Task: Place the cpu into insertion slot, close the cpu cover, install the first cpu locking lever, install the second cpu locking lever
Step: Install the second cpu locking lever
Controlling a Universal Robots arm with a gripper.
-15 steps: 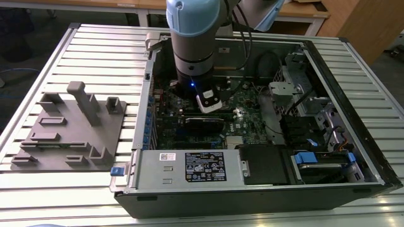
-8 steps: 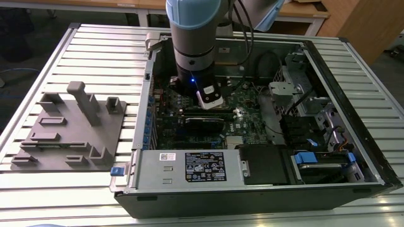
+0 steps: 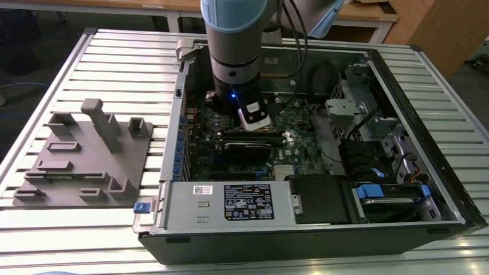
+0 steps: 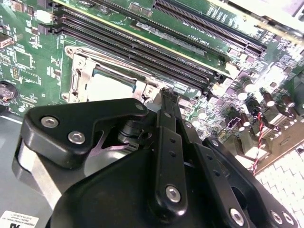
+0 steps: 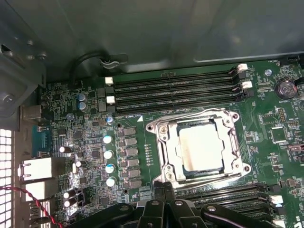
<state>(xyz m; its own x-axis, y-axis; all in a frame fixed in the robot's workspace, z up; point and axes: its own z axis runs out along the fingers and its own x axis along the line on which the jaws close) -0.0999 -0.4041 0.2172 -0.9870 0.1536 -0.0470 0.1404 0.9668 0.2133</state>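
First wrist view: the cpu (image 5: 200, 146) lies in the insertion slot (image 5: 161, 156) under the closed cpu cover (image 5: 199, 116), with the gripper (image 5: 163, 186), fingers together and empty, at the frame's edge, where a misjudged push could slip onto the motherboard (image 5: 90, 142).

Little print on the label (image 3: 248, 201) or motherboard (image 5: 85, 142) is legible.

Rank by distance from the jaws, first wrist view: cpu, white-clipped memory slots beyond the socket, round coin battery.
Measured from the gripper in the first wrist view:
1. cpu: seated in the insertion slot, just ahead of the jaws, with the cpu cover framing it.
2. memory slots: across the socket, toward the case wall.
3. coin battery: farthest, at the board's corner beside the slot ends.
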